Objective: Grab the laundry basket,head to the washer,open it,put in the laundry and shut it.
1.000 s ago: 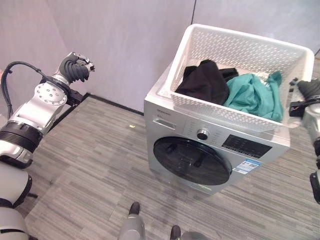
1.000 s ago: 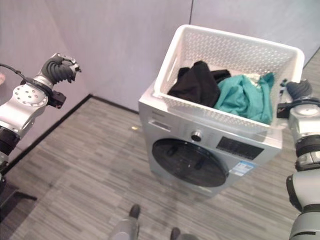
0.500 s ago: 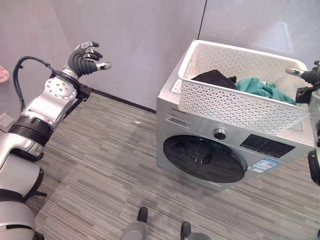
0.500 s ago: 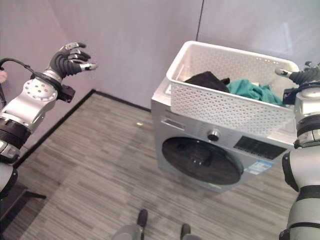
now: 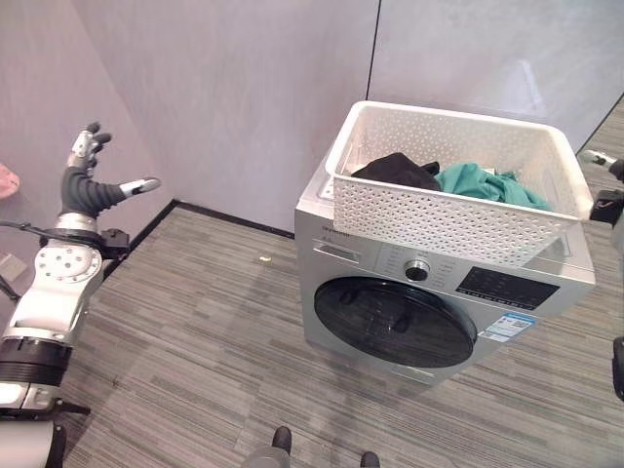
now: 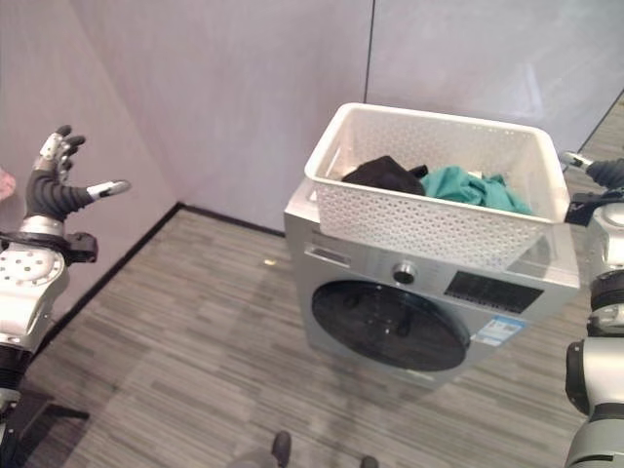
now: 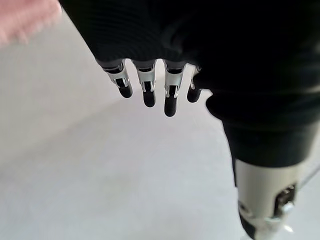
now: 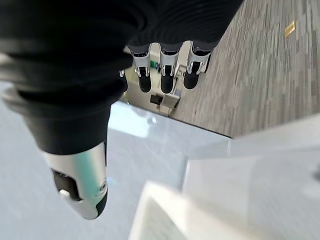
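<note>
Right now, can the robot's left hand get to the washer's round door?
Probably not yet. The left hand is raised, open, by the wall, far from the washer door. Bare floor lies between, so nothing blocks it.

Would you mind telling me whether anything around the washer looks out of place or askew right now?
The white laundry basket sits on top of the washer and its right end stays within the washer's edge. The black and teal clothes are inside it. The washer door is shut. A small yellowish scrap lies on the floor.

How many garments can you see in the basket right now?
2: a black one at the basket's left, a teal one beside it on the right. More may lie underneath.
</note>
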Controlling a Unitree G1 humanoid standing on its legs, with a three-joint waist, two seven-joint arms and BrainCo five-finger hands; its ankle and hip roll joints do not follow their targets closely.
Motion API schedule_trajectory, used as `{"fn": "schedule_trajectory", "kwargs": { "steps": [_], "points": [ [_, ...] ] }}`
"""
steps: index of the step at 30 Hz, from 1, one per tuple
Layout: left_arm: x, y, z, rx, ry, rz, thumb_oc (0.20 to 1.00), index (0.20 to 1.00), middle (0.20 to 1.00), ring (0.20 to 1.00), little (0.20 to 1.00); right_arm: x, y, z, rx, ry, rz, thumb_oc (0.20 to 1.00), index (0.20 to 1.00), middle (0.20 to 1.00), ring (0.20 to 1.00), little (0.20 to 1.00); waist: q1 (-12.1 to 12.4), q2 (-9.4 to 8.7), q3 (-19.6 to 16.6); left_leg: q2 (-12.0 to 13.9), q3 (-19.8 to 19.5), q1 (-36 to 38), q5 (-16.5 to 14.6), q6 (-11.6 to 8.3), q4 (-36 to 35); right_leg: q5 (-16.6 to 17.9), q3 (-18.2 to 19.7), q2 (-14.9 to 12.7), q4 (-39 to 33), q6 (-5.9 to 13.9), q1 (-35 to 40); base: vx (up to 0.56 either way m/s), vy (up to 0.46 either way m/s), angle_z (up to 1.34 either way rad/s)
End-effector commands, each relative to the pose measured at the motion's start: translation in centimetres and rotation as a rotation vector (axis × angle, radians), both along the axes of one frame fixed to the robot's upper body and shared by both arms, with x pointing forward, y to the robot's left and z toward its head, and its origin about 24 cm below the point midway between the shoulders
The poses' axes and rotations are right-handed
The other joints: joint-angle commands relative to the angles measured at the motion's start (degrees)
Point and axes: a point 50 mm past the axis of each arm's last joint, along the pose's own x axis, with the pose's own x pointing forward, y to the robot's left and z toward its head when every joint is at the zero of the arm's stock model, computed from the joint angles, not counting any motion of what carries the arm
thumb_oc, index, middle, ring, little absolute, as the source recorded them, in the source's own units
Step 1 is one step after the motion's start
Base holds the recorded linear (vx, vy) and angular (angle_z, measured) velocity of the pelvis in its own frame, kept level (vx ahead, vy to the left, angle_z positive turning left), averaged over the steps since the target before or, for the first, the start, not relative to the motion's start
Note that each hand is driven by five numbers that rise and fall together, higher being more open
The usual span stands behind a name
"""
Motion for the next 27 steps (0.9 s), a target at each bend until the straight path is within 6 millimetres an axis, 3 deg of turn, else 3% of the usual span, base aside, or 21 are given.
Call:
{"fn": "schedule_trajectory", "kwargs": {
  "steps": [1, 3, 6, 9, 10, 11, 14, 17, 18, 19, 20, 22, 24, 26, 27],
  "points": [
    [-0.6, -0.4, 6.4, 0.033, -0.326, 0.038, 1.000, 1.000, 1.000, 1.000, 1.000, -0.6, 2.1, 4.7, -0.154, -0.300, 0.012, 1.000, 1.000, 1.000, 1.000, 1.000, 0.4, -1.88, -1.9, 0.3, -1.6, -3.3, -6.0, 2.14, 1.2, -4.8, -4.3, -5.4, 0.4, 2.29, -1.1, 0.04, 0.015, 0.00],
    [-2.4, 0.5, 5.6, 0.032, -0.394, 0.114, 1.000, 1.000, 1.000, 1.000, 1.000, -2.5, 2.8, 4.3, -0.242, -0.425, -0.040, 1.000, 1.000, 1.000, 1.000, 1.000, 0.4, -1.77, -2.3, -0.1, -2.3, -3.3, -6.3, 2.53, 1.5, -4.9, -4.0, -5.5, 0.6, 2.02, -1.2, 0.04, -0.011, 0.01],
    [-5.1, 2.4, 4.7, 0.065, -0.438, 0.230, 1.000, 1.000, 1.000, 1.000, 1.000, -5.1, 2.3, 3.6, -0.326, -0.486, -0.116, 1.000, 1.000, 1.000, 1.000, 1.000, 0.6, -2.06, -2.8, 0.0, -2.6, -2.9, -6.9, 2.53, 1.9, -5.3, -3.8, -5.3, 0.2, 1.83, -0.7, 0.05, -0.053, 0.05],
    [-7.1, 3.8, 4.0, 0.092, -0.455, 0.321, 1.000, 1.000, 1.000, 1.000, 1.000, -6.4, 2.0, 2.5, -0.294, -0.523, -0.129, 1.000, 1.000, 1.000, 1.000, 1.000, 0.8, -2.29, -3.0, 0.5, -2.7, -2.6, -6.9, 2.39, 1.8, -5.5, -3.7, -4.8, 0.0, 1.58, -0.5, 0.00, -0.070, -0.01],
    [-9.2, 5.2, 2.3, 0.053, -0.456, 0.414, 1.000, 1.000, 1.000, 1.000, 1.000, -7.5, 1.6, 1.2, -0.288, -0.524, -0.153, 1.000, 1.000, 1.000, 1.000, 1.000, 1.0, -2.62, -2.9, 1.0, -3.0, -2.8, -6.3, 2.14, 2.0, -5.6, -3.5, -4.1, 0.0, 1.08, -0.5, -0.02, -0.115, 0.00],
    [-9.4, 5.2, 2.2, 0.054, -0.453, 0.416, 1.000, 1.000, 1.000, 1.000, 1.000, -7.6, 1.6, 1.1, -0.288, -0.520, -0.151, 1.000, 1.000, 1.000, 1.000, 1.000, 1.0, -2.59, -3.1, 1.1, -3.0, -2.6, -6.5, 2.09, 1.9, -5.8, -3.5, -4.0, 0.0, 1.05, -0.4, -0.04, -0.133, 0.02],
    [-11.9, 6.8, -1.7, -0.016, -0.378, 0.526, 1.000, 1.000, 1.000, 1.000, 1.000, -9.7, 1.0, -1.8, -0.279, -0.472, -0.196, 1.000, 1.000, 1.000, 1.000, 1.000, 1.2, -2.92, -2.3, 2.1, -4.3, -3.9, -5.9, 1.55, 3.2, -6.6, -3.3, -2.5, 0.0, -0.09, -0.5, -0.07, -0.158, 0.05],
    [-15.1, 7.7, -8.4, -0.196, -0.221, 0.642, 1.000, 1.000, 1.000, 1.000, 1.000, -12.0, 0.9, -7.0, -0.201, -0.365, -0.237, 1.000, 1.000, 1.000, 1.000, 1.000, 2.1, -3.14, -0.1, 3.6, -6.1, -6.5, -4.9, 0.43, 6.0, -7.7, -3.7, -0.1, 0.0, -1.82, -0.3, -0.15, -0.254, 0.19],
    [-15.7, 7.5, -10.3, -0.260, -0.181, 0.659, 1.000, 1.000, 1.000, 1.000, 1.000, -12.4, 1.1, -8.1, -0.174, -0.344, -0.239, 1.000, 1.000, 1.000, 1.000, 1.000, 2.2, -3.17, 0.5, 3.9, -6.4, -7.3, -4.4, 0.10, 6.4, -8.0, -4.1, 0.4, 0.0, -2.23, -0.3, -0.32, -0.333, 0.30],
    [-16.6, 6.1, -16.4, -0.467, -0.022, 0.693, 1.000, 1.000, 1.000, 1.000, 1.000, -13.8, 1.5, -12.0, -0.040, -0.295, -0.275, 1.000, 1.000, 1.000, 1.000, 1.000, 2.5, -3.03, 2.6, 5.0, -6.8, -9.8, -1.1, -1.96, 6.9, -8.9, -6.7, 1.6, 0.0, -3.08, -0.3, -0.34, -0.314, 0.42],
    [-16.7, 5.1, -19.3, -0.572, 0.061, 0.705, 1.000, 1.000, 1.000, 1.000, 1.000, -13.9, 2.0, -13.6, 0.026, -0.274, -0.281, 1.000, 1.000, 1.000, 1.000, 1.000, 2.6, -3.22, 3.8, 5.5, -5.9, -11.4, 0.4, -2.79, 7.4, -9.3, -7.9, 1.9, 0.0, -3.45, -0.2, -0.39, -0.295, 0.55],
    [-15.9, 3.1, -22.6, -0.663, 0.194, 0.680, 1.000, 1.000, 1.000, 1.000, 1.000, -13.4, 3.3, -15.7, 0.147, -0.273, -0.268, 1.000, 1.000, 1.000, 1.000, 1.000, 1.5, -3.97, 5.8, 5.3, -2.5, -14.7, 0.4, -1.72, 10.7, -8.6, -10.2, 1.7, 0.0, -4.11, -1.4, -0.39, -0.188, 0.78],
    [-15.3, 0.3, -25.8, -0.709, 0.363, 0.620, 1.000, 1.000, 1.000, 1.000, 1.000, -13.7, 4.7, -18.2, 0.275, -0.256, -0.263, 1.000, 1.000, 1.000, 1.000, 1.000, -0.7, -5.74, 6.0, 6.6, 5.6, -15.0, -4.6, -0.13, 18.6, -7.7, -13.1, 0.7, 0.0, -4.34, -3.1, -0.35, -0.151, 0.92],
    [-15.5, -2.6, -28.5, -0.733, 0.518, 0.550, 1.000, 1.000, 1.000, 1.000, 1.000, -14.0, 5.7, -20.3, 0.312, -0.185, -0.278, 1.000, 1.000, 1.000, 1.000, 1.000, -1.5, -5.91, 5.4, 8.2, 9.0, -12.7, -11.3, 0.24, 26.4, -8.0, -14.6, 0.3, 0.0, -4.27, -3.1, -0.13, -0.070, 1.18],
    [-15.9, -3.9, -29.7, -0.735, 0.600, 0.515, 1.000, 1.000, 1.000, 1.000, 1.000, -13.8, 6.2, -20.9, 0.320, -0.151, -0.263, 1.000, 1.000, 1.000, 1.000, 1.000, -2.0, -5.96, 5.1, 8.6, 10.2, -11.1, -12.7, 0.68, 28.2, -8.0, -15.3, 0.1, 0.0, -4.33, -3.4, -0.08, -0.008, 0.74]
  ]
}}
